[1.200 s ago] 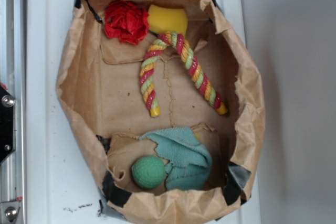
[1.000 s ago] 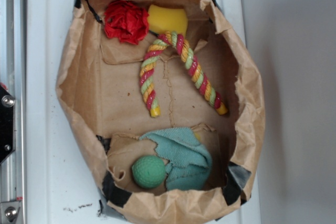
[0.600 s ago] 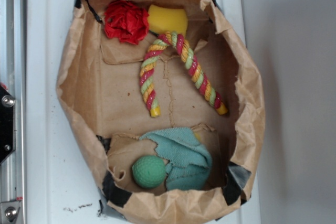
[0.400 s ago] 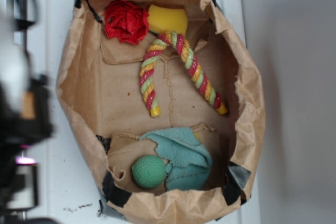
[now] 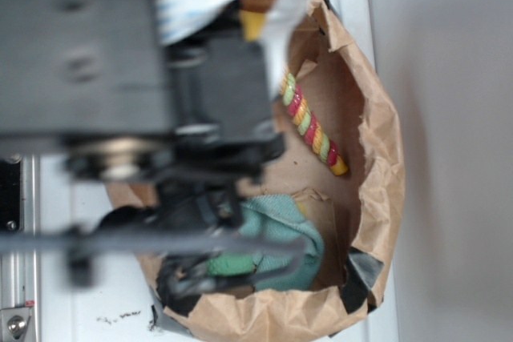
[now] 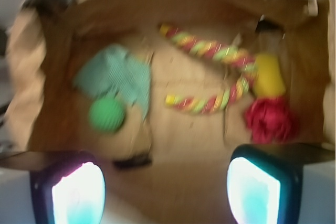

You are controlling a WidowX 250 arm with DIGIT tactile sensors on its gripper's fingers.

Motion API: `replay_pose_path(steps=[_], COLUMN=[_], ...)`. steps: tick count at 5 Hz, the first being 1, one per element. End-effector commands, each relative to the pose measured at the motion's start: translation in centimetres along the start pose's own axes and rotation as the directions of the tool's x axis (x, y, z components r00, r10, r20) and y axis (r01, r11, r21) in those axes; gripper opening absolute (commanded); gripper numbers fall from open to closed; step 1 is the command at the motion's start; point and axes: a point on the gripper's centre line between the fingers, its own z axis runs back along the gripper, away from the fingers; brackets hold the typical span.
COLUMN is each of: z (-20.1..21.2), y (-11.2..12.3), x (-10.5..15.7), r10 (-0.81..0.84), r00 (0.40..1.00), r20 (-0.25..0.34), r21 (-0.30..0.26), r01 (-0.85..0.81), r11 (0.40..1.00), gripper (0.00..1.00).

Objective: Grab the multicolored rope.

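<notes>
The brown paper bag (image 6: 173,135) holds everything: the multicolored rope (image 6: 215,74), a thick twist of red, yellow and pale green strands bent in a V, lies toward 1 o'clock in the wrist view. At 9 o'clock sits the teal cloth (image 6: 118,74) with the green ball (image 6: 106,115) touching it; the yellow object (image 6: 269,74) and red ruffled fabric ball (image 6: 269,120) sit at 3 o'clock. The gripper (image 6: 168,192) hangs wide apart above the bag, holding nothing.

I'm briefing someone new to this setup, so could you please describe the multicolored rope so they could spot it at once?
Look inside the brown paper bag with its rim rolled down. The multicolored rope lies on its floor, bent in a V, beside a yellow object and a red ruffled ball. It alone is long, twisted and striped red, yellow and pale green.
</notes>
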Motion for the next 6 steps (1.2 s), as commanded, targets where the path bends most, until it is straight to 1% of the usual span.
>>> replay_pose_path(steps=[1,4,5,6], z=[-0.5,-0.5,-2.7,-4.1], y=[1.8,1.8,2.7,4.2], x=[2.3,2.3,0.6,1.1], r10=[0.024,0.024,-0.229,-0.36], r00=[0.998,0.998,0.973,0.932], r20=[0.062,0.062,0.034,0.046], r21=[0.042,0.042,0.041,0.035], r01=[-0.027,-0.027,0.227,0.358], r11=[0.999,0.999,0.973,0.933], gripper=[1.0,1.0,1.0,1.0])
